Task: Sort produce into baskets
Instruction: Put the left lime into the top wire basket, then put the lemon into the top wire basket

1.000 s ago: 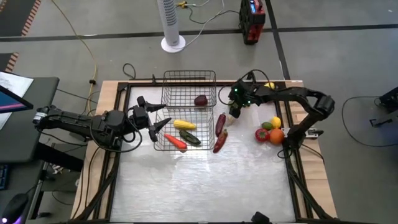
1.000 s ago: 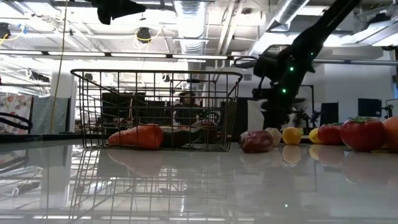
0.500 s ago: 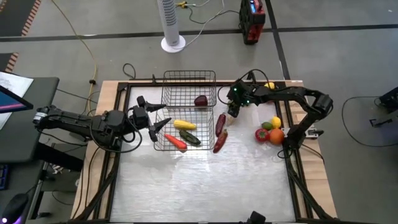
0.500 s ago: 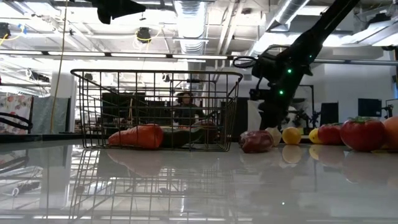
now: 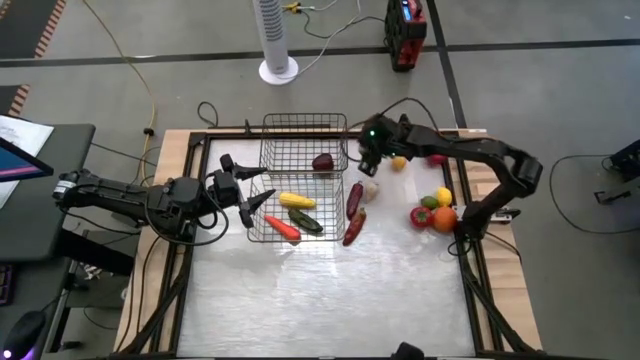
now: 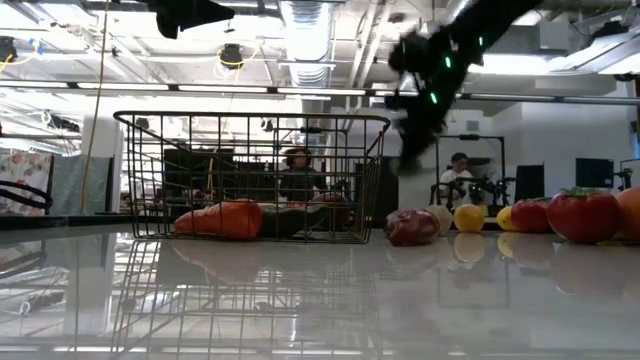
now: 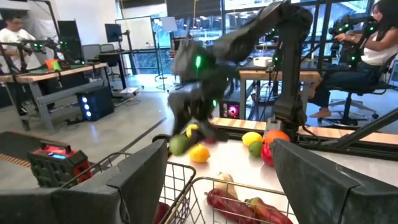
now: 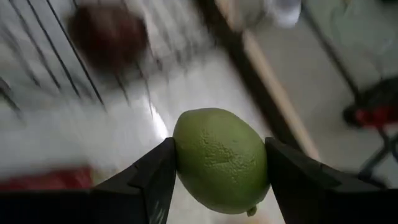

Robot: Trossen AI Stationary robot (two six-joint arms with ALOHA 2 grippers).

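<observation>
My right gripper [image 5: 368,152] is shut on a green lime [image 8: 221,158] and hangs in the air just past the right rim of the far basket [image 5: 290,140]. That basket holds a dark red round piece [image 5: 323,161]. The near basket [image 5: 262,232] holds yellow corn [image 5: 297,200], a green vegetable [image 5: 307,221] and an orange carrot [image 5: 282,228]. My left gripper [image 5: 243,185] stands open over the near basket's left rim, with nothing between its fingers. Two dark red long vegetables [image 5: 354,198] lie on the table right of the baskets. My right gripper pinches the lime between its two fingers [image 8: 155,180], each on one of the lime's opposite sides [image 8: 184,155]. The fingers slant down from above. The lime is lifted clear of the table [image 7: 178,145].
A pale bulb [image 5: 368,188] lies beside the red vegetables. A yellow fruit [image 5: 399,160] and a red one [image 5: 437,158] sit near the far right corner. A cluster of yellow, green, red and orange fruits [image 5: 436,212] lies at the right edge. People sit in the room behind.
My right gripper has shut on the lime on the table right of the baskets. It has then risen with it and moved toward the far edge and a little left, up to the far basket's right rim. The lime is now clear of the table.
</observation>
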